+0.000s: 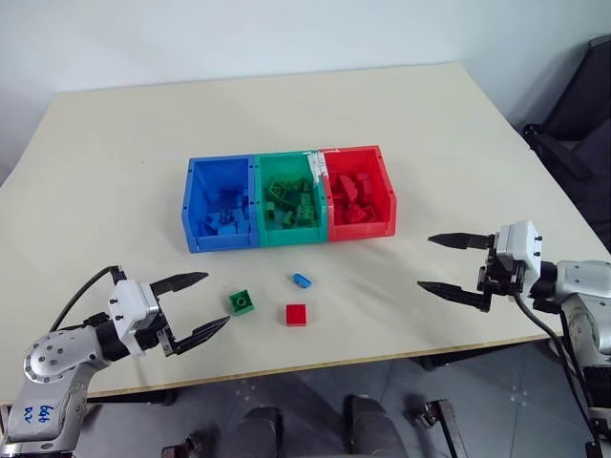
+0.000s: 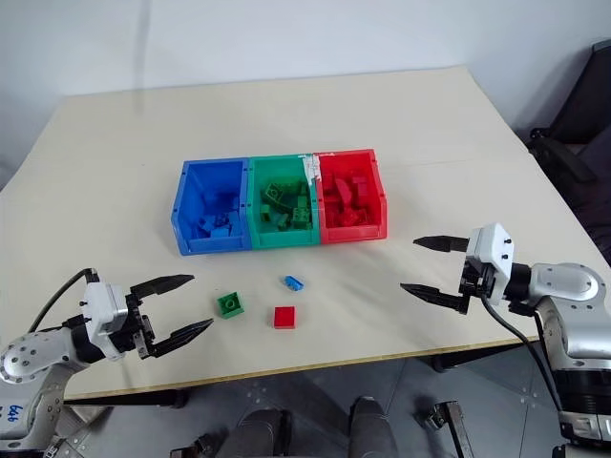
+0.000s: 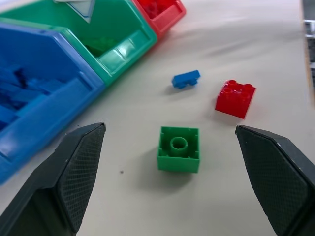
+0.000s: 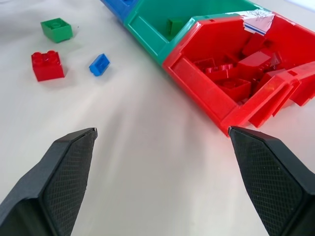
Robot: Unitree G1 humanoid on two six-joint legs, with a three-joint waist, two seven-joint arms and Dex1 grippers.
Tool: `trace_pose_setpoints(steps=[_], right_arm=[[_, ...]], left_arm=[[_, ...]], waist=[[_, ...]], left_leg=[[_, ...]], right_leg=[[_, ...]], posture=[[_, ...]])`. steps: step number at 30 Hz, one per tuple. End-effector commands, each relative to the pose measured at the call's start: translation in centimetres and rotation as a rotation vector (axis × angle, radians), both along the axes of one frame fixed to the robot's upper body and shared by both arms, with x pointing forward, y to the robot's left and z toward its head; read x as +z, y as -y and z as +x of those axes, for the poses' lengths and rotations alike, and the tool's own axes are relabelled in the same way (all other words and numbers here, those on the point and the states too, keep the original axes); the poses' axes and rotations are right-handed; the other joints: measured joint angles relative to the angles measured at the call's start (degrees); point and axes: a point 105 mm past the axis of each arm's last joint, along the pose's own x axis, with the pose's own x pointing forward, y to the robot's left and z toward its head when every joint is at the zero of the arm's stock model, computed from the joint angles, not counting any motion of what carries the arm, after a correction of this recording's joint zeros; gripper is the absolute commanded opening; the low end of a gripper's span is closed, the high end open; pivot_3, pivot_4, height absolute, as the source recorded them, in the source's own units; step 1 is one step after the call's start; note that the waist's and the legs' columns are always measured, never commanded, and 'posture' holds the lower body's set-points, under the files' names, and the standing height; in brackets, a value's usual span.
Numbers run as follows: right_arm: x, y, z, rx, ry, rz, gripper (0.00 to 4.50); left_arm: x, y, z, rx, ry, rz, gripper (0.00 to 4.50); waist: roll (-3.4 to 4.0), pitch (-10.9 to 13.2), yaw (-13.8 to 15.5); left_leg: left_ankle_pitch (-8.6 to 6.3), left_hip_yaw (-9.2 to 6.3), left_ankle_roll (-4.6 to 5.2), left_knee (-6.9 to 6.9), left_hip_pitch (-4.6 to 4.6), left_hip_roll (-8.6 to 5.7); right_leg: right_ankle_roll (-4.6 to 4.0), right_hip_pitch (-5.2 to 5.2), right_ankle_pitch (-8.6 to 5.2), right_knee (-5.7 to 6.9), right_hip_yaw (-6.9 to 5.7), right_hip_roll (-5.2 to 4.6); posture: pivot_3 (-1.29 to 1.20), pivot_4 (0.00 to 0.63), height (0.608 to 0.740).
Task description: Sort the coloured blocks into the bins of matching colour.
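Observation:
Three loose blocks lie on the table in front of the bins: a green block (image 1: pixel 242 302), a small blue block (image 1: pixel 302 281) and a red block (image 1: pixel 296 314). The joined bins stand in a row, blue bin (image 1: pixel 190 221), green bin (image 1: pixel 261 205) and red bin (image 1: pixel 386 191), each holding blocks of its own colour. My left gripper (image 1: pixel 202 304) is open and empty, just left of the green block (image 3: pixel 178 149), which sits between its fingers' line of sight. My right gripper (image 1: pixel 442 264) hangs open and empty to the right of the red bin (image 4: pixel 216 101).
The beige table (image 1: pixel 286 124) has free room all around the bins. Its front edge runs just below the loose blocks. A dark chair (image 1: pixel 582 124) stands off the table's right side.

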Motion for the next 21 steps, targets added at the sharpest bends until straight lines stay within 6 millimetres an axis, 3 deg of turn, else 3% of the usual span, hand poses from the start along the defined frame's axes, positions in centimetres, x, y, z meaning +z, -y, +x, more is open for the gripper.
trace_pose_setpoints(steps=[1, 5, 8, 13, 21], right_arm=[[0.6, -1.4, -0.6, 0.085, 0.016, -0.001, 4.46], [0.6, -2.0, -1.4, 0.149, 0.004, 0.0, 4.46], [0.8, -2.1, -2.4, 0.171, 0.011, -0.009, 4.46], [0.4, -1.8, -4.3, 0.167, 0.013, 0.0, 4.46], [-0.6, -1.3, -6.4, 0.12, -0.034, 0.004, 4.46]], left_arm=[[0.1, -0.2, -0.2, -0.037, 0.008, 0.023, 4.5], [-0.5, 0.0, -0.4, -0.087, -0.013, 0.089, 4.5], [-0.4, 1.4, 0.0, -0.133, -0.027, 0.123, 4.5], [1.2, 6.2, 1.4, -0.218, -0.017, 0.126, 4.5], [0.6, 10.6, 2.3, -0.269, -0.099, 0.338, 4.5]], waist=[[0.0, 0.0, 0.0], [0.0, 0.0, 0.07], [0.0, 0.0, 0.65], [-0.01, 0.0, 2.4], [-0.01, 0.0, 2.24]], left_leg=[[0.0, 0.0, 0.0, 0.01, 0.0, 0.14], [0.0, 0.0, 0.0, 0.01, -0.01, 0.16], [-0.01, -0.01, 0.01, 0.01, -0.02, 0.15], [-0.02, -0.1, 0.02, 0.13, -0.06, 0.07], [-0.02, 0.0, 0.02, 0.09, -0.03, -0.14]], right_leg=[[0.0, 0.01, 0.0, 0.0, 0.0, -0.02], [0.0, 0.0, 0.0, -0.02, 0.01, -0.03], [0.0, 0.0, 0.0, -0.02, 0.0, -0.04], [0.03, 0.05, 0.01, -0.01, -0.03, -0.08], [0.05, 0.0, 0.02, 0.06, 0.05, 0.02]], posture=[[0.0, 0.15, 0.74], [0.0, 0.15, 0.74], [0.0, 0.15, 0.74], [0.0, 0.15, 0.74], [0.0, 0.15, 0.74]])
